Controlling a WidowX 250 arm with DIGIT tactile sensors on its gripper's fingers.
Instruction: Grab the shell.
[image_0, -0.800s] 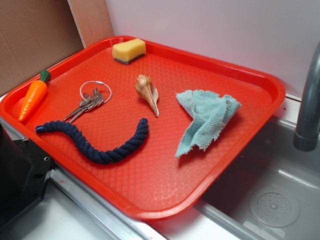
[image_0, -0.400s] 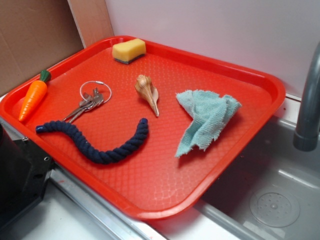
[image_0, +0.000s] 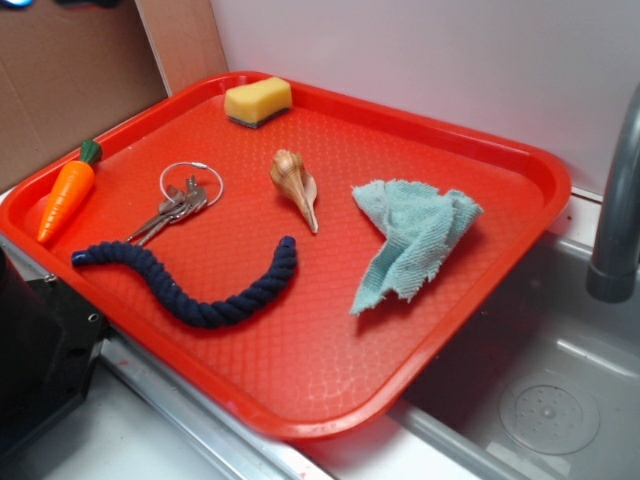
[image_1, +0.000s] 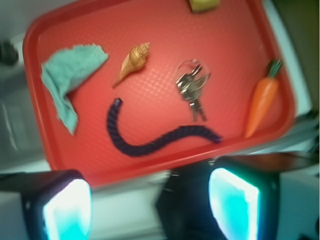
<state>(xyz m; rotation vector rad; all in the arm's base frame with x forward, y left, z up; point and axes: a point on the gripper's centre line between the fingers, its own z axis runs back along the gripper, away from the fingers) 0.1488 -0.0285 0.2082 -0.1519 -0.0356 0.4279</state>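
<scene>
nothing is grabbed yet: the shell (image_0: 294, 186) lies untouched on the red tray (image_0: 330, 380), while the claw (image_1: 150, 202) hangs spread wide and empty, well short of it.

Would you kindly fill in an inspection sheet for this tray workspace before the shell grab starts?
Surface: red tray, flat beside a sink.
Job's things: shell lies mid-tray between keys and cloth, touching neither, pointed end toward the near edge.
Clutter: yellow sponge at the far rim; toy carrot at the left rim; keys on a ring; navy rope; teal cloth, crumpled.
Grippers: gripper open, high above the tray's near edge, holding nothing; wrist view blurred.
Cables: nothing seen.
Surroundings: grey faucet, sink drain, white wall behind.
</scene>
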